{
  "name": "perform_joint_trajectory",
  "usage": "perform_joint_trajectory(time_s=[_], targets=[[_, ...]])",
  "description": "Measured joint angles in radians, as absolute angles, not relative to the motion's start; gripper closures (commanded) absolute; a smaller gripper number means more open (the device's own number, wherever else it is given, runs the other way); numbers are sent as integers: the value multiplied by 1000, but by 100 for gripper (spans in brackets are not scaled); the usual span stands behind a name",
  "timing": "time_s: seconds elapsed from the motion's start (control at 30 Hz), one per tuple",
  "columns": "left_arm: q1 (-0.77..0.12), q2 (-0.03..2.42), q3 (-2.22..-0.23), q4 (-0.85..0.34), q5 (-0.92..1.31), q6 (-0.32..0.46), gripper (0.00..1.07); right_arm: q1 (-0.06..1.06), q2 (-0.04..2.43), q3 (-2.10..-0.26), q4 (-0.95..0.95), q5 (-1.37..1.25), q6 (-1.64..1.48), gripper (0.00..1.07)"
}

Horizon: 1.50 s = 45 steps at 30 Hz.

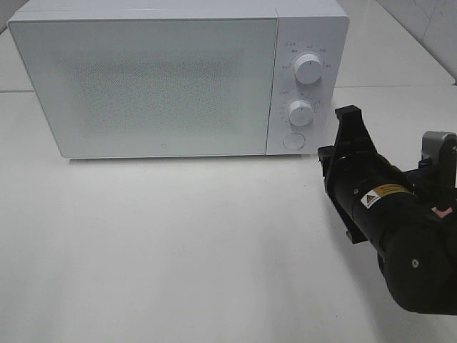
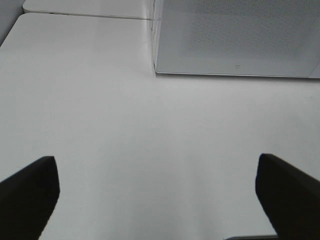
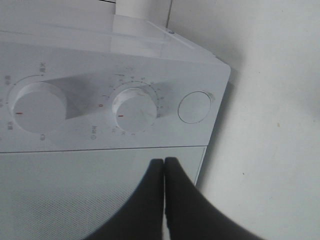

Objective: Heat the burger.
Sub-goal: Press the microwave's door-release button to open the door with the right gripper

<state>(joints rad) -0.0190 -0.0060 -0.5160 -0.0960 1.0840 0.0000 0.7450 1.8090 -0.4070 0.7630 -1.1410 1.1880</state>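
Sitting toward the far edge of the plain white desk (image 1: pixel 178 243) is a boxy white microwave oven (image 1: pixel 164 86), with its speckled frosted door (image 1: pixel 153 86) fully shut. The controls are on the end nearer the desk's right edge: an upper round white knob (image 1: pixel 308 68), a lower round white knob (image 1: pixel 300 112), and a round white push button (image 1: pixel 293 141) below them. Each knob has a little red tick on it in the right wrist view.

The right tool (image 3: pixel 164 161) has its black fingers pressed flat together with nothing between them. It's near the desk's right edge, pointed at the control end of the microwave, close to the lower knob and button. Honestly can't tell if it's touching the casing.

The left tool (image 2: pixel 156 161) has its fingers spread wide apart and holds nothing. It's over bare desk in front of the microwave's other front corner, toward the left edge.

The burger doesn't show in any view, and the door is too frosted to see through.
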Motion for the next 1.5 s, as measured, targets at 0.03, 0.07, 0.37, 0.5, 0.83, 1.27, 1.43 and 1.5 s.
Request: perform_joint_trajectory(time_s=[0.03, 0.07, 0.37, 0.5, 0.83, 1.27, 1.43, 1.5], targets=[[-19, -6, -516, -96, 1084, 0, 7, 745, 1809, -407, 763, -1141, 1188, 107], [-19, -6, -516, -96, 1084, 0, 7, 740, 1825, -416, 751, -1141, 1207, 107], [-19, -6, -516, -96, 1084, 0, 7, 716, 1918, -478, 717, -1130, 1307, 107], [-19, -6, -516, -96, 1084, 0, 7, 709, 1959, -524, 712, -1120, 1316, 107], [-19, -6, -516, -96, 1084, 0, 7, 637, 1992, -601, 711, -1063, 1333, 107], [-19, -6, -516, -96, 1084, 0, 7, 611, 2075, -708, 696, -983, 1333, 107], [-19, -6, -516, -96, 1084, 0, 7, 599, 2087, -739, 692, -969, 1328, 107], [-19, -6, -516, -96, 1084, 0, 7, 580, 2089, -758, 693, -960, 1308, 107]])
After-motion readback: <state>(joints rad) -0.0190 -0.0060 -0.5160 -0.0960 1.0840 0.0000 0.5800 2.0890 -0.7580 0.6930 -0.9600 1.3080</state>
